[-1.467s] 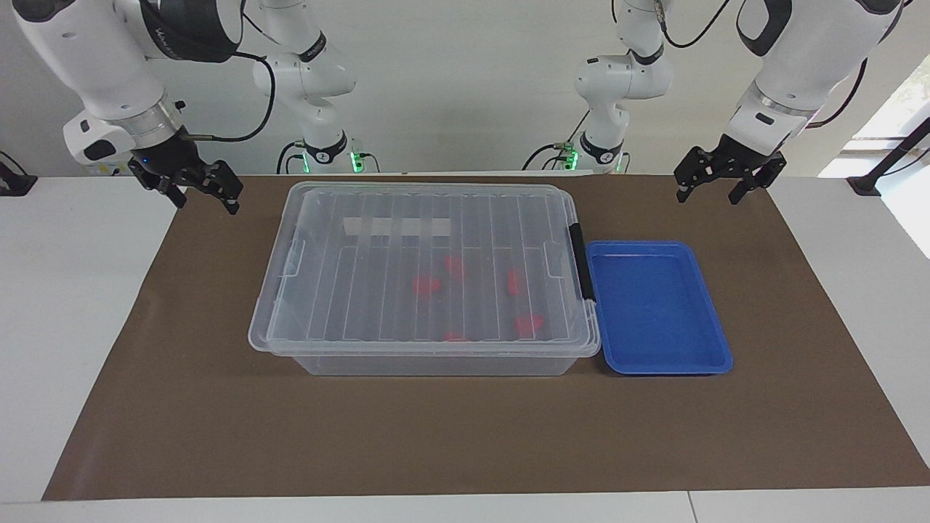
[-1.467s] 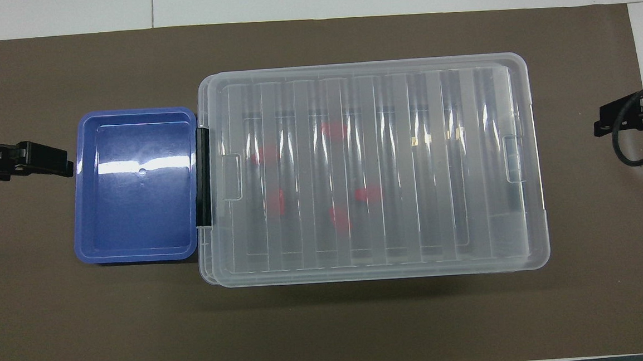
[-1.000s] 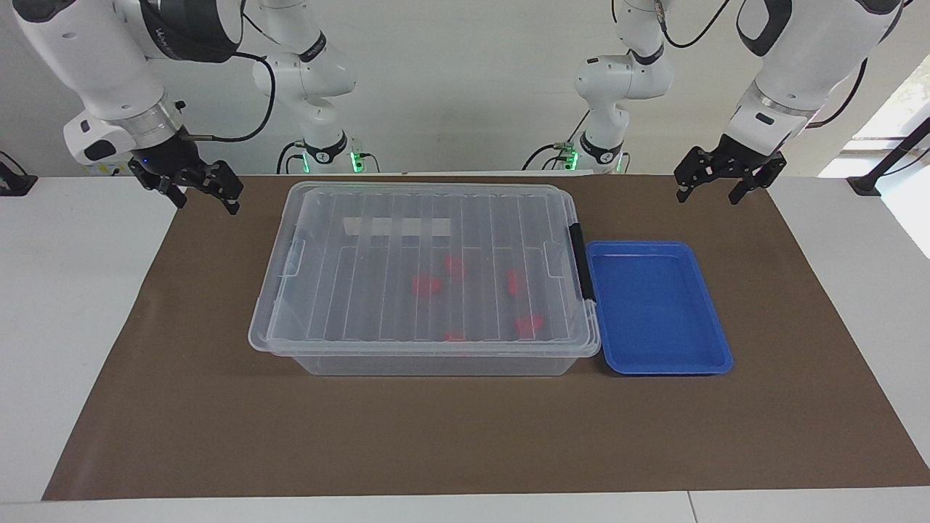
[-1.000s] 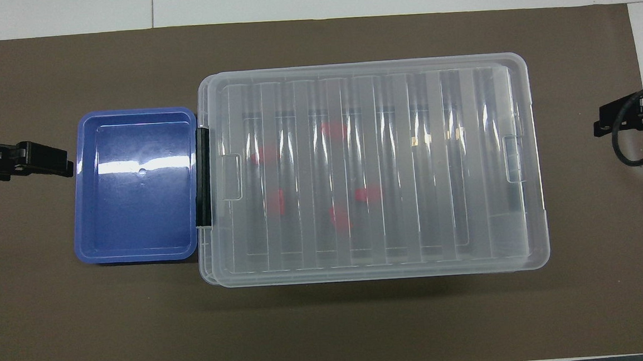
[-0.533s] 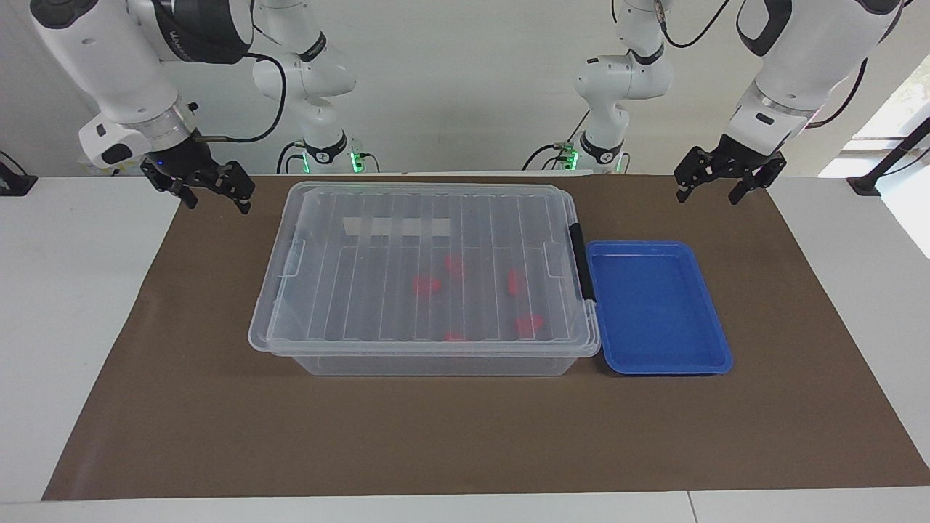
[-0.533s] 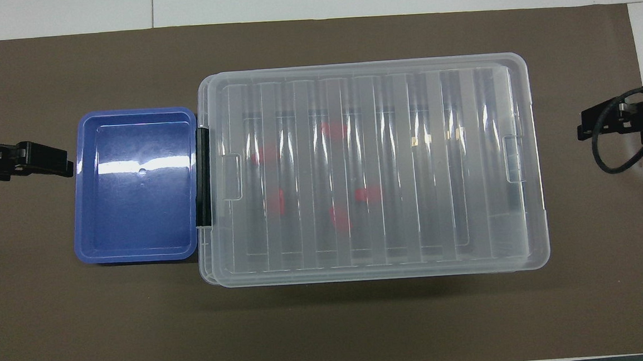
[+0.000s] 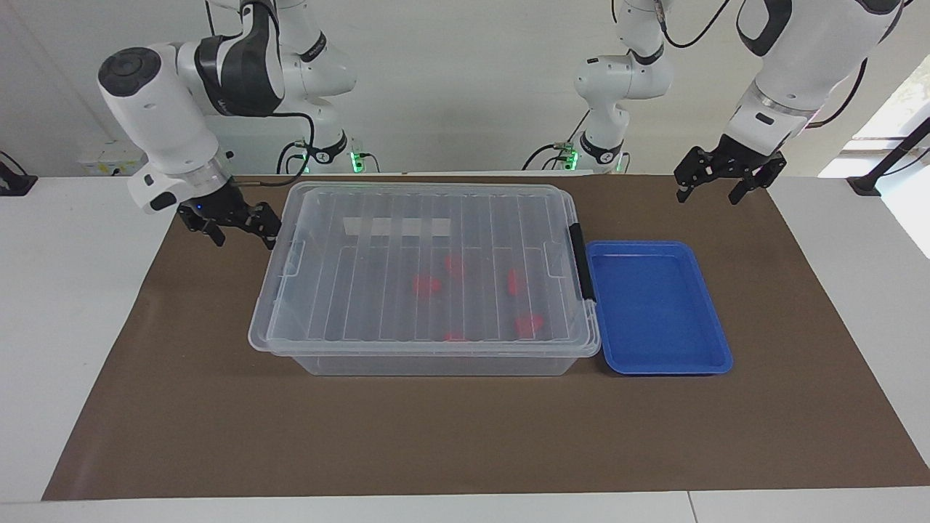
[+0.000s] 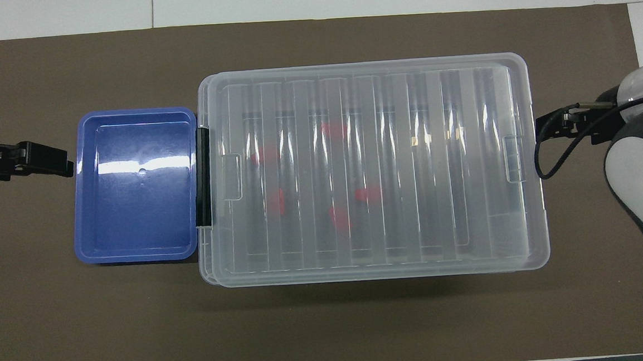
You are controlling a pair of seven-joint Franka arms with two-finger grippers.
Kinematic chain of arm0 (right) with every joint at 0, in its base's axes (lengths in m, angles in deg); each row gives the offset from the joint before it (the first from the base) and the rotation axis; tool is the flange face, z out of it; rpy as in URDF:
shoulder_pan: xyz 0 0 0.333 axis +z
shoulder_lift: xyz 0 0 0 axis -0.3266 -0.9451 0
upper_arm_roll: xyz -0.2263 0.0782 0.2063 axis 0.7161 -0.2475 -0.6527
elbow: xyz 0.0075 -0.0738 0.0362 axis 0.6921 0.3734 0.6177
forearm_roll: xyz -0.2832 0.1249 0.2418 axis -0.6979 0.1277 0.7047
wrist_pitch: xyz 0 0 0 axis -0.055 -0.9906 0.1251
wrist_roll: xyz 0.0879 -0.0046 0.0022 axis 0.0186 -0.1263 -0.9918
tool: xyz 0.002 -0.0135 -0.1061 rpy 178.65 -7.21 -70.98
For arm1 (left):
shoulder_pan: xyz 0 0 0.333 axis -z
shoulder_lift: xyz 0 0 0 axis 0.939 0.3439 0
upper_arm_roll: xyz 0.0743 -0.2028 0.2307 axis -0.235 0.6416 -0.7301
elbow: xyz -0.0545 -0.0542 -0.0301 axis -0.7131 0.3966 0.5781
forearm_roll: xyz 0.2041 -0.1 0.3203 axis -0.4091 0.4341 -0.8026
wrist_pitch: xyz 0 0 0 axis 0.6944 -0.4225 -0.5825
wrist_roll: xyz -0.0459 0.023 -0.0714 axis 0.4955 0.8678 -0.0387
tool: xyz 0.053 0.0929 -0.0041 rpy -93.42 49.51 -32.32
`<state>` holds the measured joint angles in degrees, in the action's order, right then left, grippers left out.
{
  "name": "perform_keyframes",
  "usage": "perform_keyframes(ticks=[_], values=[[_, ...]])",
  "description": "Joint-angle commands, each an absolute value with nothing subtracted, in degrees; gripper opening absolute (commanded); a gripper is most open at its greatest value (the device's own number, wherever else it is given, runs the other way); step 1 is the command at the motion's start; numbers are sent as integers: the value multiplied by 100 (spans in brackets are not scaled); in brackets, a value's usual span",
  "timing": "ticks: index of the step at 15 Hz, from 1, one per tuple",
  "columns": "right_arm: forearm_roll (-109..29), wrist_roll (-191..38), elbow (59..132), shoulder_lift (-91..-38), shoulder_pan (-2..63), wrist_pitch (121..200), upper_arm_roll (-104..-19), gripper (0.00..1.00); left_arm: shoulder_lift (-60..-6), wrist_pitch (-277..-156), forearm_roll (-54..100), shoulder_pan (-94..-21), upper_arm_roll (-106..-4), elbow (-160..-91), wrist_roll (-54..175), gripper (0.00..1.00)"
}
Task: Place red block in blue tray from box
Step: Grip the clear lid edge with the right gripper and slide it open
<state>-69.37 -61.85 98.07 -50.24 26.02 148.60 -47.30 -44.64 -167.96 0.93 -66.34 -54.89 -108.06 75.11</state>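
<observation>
The box (image 7: pixel 363 290) (image 8: pixel 438 168), a large clear bin, stands mid-table with its ribbed lid on. Several red pieces (image 7: pixel 427 285) (image 8: pixel 368 193) show blurred through the lid; I cannot tell which is the red block. The blue tray (image 7: pixel 657 309) (image 8: pixel 135 186) lies empty against the box's end toward the left arm's end. My right gripper (image 7: pixel 243 231) (image 8: pixel 542 131) is open, low beside the box's other short end, close to the lid's rim. My left gripper (image 7: pixel 708 192) (image 8: pixel 65 162) hangs open over the mat beside the tray and waits.
A black latch clip (image 7: pixel 579 261) (image 8: pixel 204 176) sits on the box's end next to the tray. A brown mat (image 7: pixel 436 436) covers the table under everything. The arms' bases stand at the table edge nearest the robots.
The right arm has swung in toward the box and come down, bringing its open gripper next to the box's short end. The left arm, box and tray have not moved.
</observation>
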Motion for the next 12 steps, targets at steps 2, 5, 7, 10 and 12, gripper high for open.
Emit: perform_keyframes(ticks=[2,5,7,10,12], values=[[-6682,-6174,10028,-5110,2627,15287,-4811,100,-4530,-16702,26,-6575,-5549,-10823,7548,100],[-6682,-6227,10204,-5110,2627,15437,-4838,100,-4530,-16702,26,-6575,-5549,-10831,7548,100],[-6682,-6235,10274,-5110,2627,15454,-4838,100,-4530,-16702,26,-6575,-5549,-10831,7548,100],[-6682,-6393,10389,-5084,2610,15446,-4829,100,-4530,-16702,26,-6575,-5549,-10823,7548,100],[-6691,-6507,10415,-5075,2548,15437,-4812,100,-4530,-16702,26,-6575,-5549,-10823,7548,100]])
